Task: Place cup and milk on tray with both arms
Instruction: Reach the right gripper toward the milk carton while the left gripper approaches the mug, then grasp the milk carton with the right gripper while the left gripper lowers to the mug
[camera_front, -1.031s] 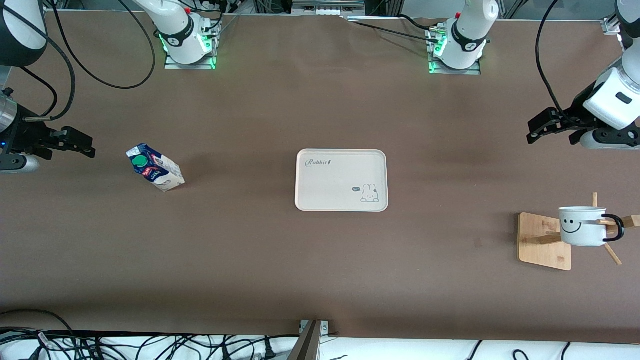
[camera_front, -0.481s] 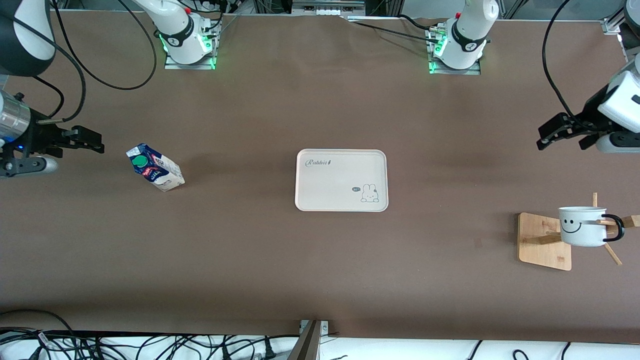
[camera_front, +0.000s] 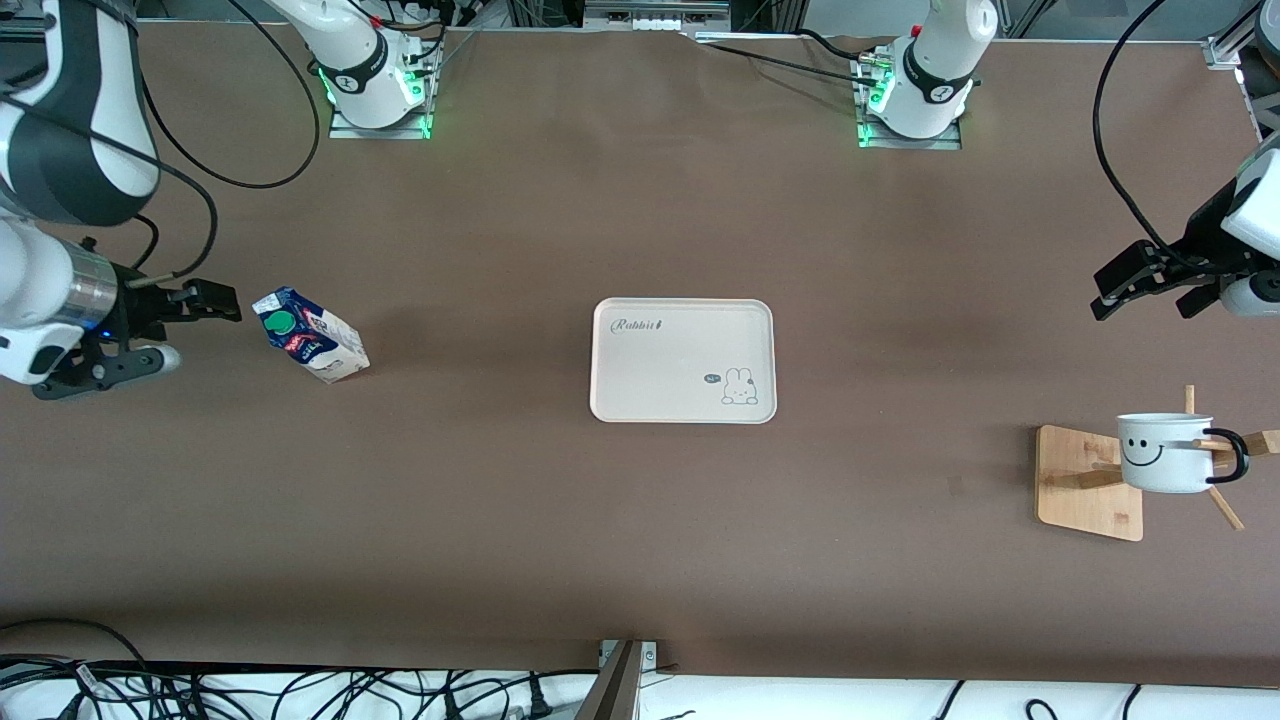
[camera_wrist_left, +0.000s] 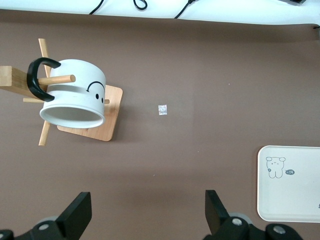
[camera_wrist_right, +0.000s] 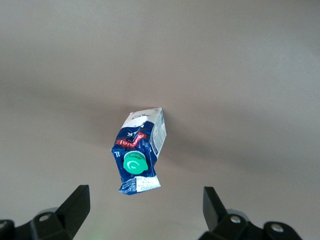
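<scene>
The tray (camera_front: 683, 360) lies flat in the middle of the brown worktop (camera_front: 640, 540), with nothing on it, its "Rabbit" lettering and little bunny drawing facing up; one corner of it also shows in the left wrist view (camera_wrist_left: 290, 185). The milk (camera_front: 309, 334) stands on the worktop well away from the tray, toward the right arm's end, its green cap turned upward. The right tool (camera_front: 205, 305) hangs just beside the carton, on the side away from the tray, and holds nothing; from the right wrist view its two fingers (camera_wrist_right: 75, 205) are spread wide, with the milk (camera_wrist_right: 139, 152) seen between them but farther off, not touched. At the left arm's end, the cup (camera_front: 1166, 452) hangs by its black handle on a peg of a small wooden rack (camera_front: 1090, 482), lying on its side with the smiley face toward the front camera, and it sits nearer that camera than the tray does. The left tool (camera_front: 1150, 283) is up over bare worktop, well apart from the cup and rack, and it too is empty. In the left wrist view its fingers (camera_wrist_left: 77, 212) stand wide apart, with the cup (camera_wrist_left: 75, 95) and rack (camera_wrist_left: 92, 127) ahead of them.
</scene>
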